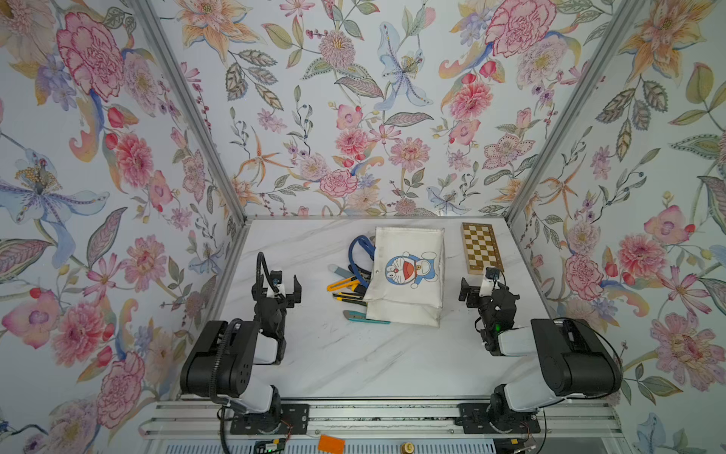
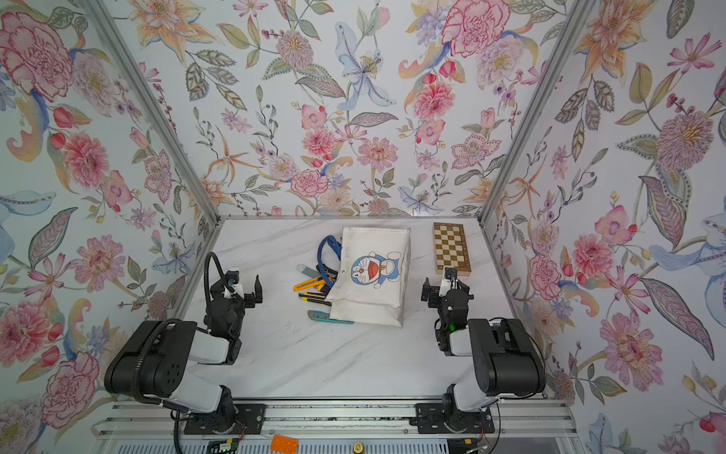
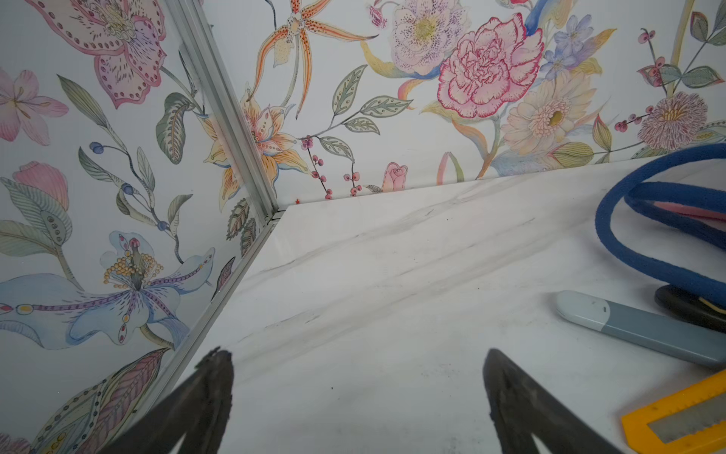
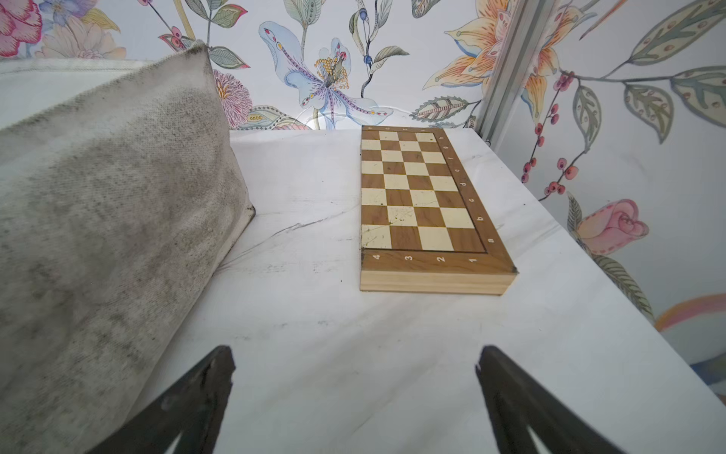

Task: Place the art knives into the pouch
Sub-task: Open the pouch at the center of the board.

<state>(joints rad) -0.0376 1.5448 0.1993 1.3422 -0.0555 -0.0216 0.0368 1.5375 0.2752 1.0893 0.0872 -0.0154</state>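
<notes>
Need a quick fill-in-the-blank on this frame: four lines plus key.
1. The left gripper and the right gripper are both ___ and hold nothing.
2. The cat printed on the pouch is ___.
3. The chessboard lies on the pouch's side nearer the ___ gripper.
4. The yellow knife lies between the pouch and the ___ gripper.
Missing words: open; blue; right; left.

A: What lies at the far right of your white marble-patterned table?
B: You have a wooden chequered board lying flat there, near the corner post.
A: And around it?
B: Floral wallpaper covers your three walls. A small orange plate sits by the front rail.
</notes>
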